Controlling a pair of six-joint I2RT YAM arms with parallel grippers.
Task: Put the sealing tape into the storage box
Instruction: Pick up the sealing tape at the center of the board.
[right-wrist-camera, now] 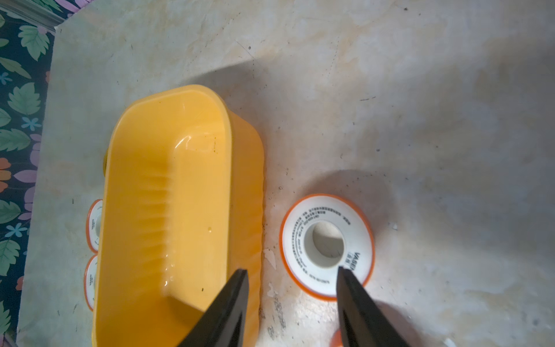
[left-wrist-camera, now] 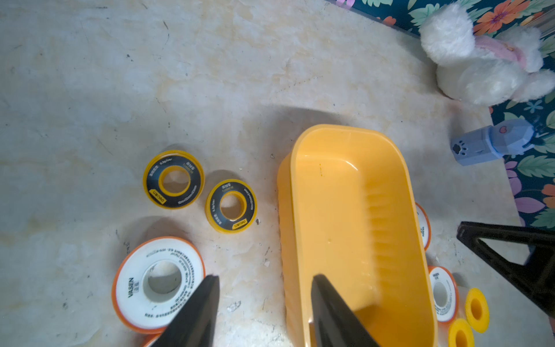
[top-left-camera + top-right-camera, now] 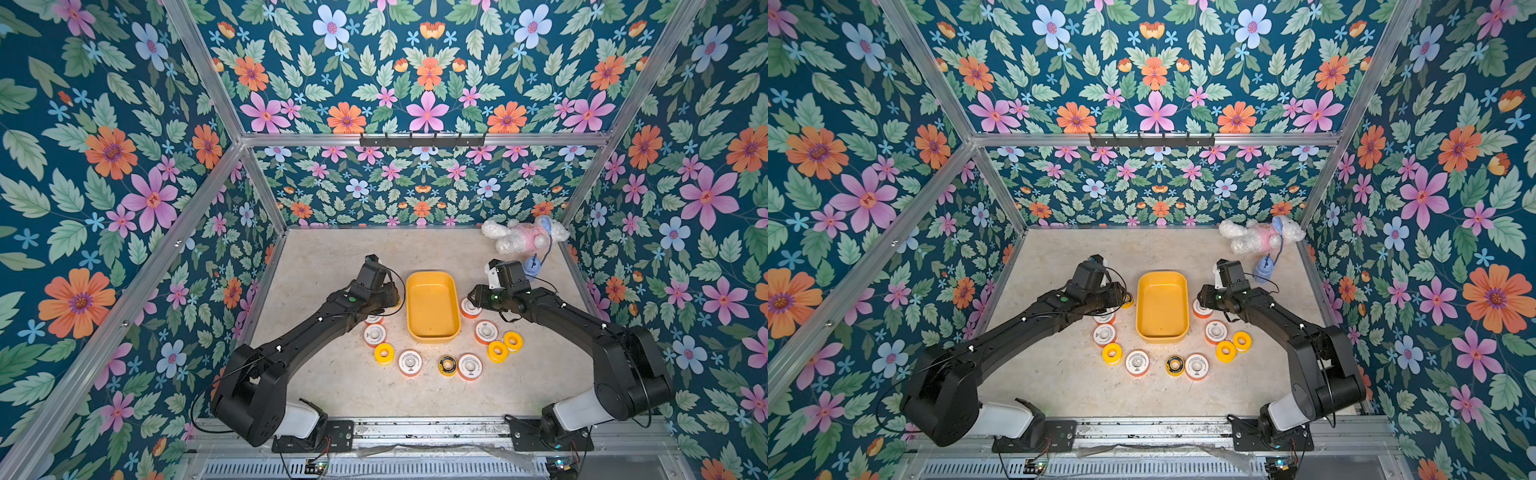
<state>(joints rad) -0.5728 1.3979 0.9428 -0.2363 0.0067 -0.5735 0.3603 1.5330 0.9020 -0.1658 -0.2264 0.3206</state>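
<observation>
Sealing tape (image 3: 410, 362) around storage box (image 3: 432, 307); left end effector (image 2: 265, 279), right end effector (image 1: 292, 272) part-open, empty.

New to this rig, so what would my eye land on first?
Loud floral walls enclose everything. On the pale table, an empty yellow storage box sits between two black arms, sealing tape spools ringing its near side. A white plush toy lies in the far right corner.

Floral blue walls (image 3: 428, 83), marbled beige tabletop (image 3: 340, 386)
</observation>
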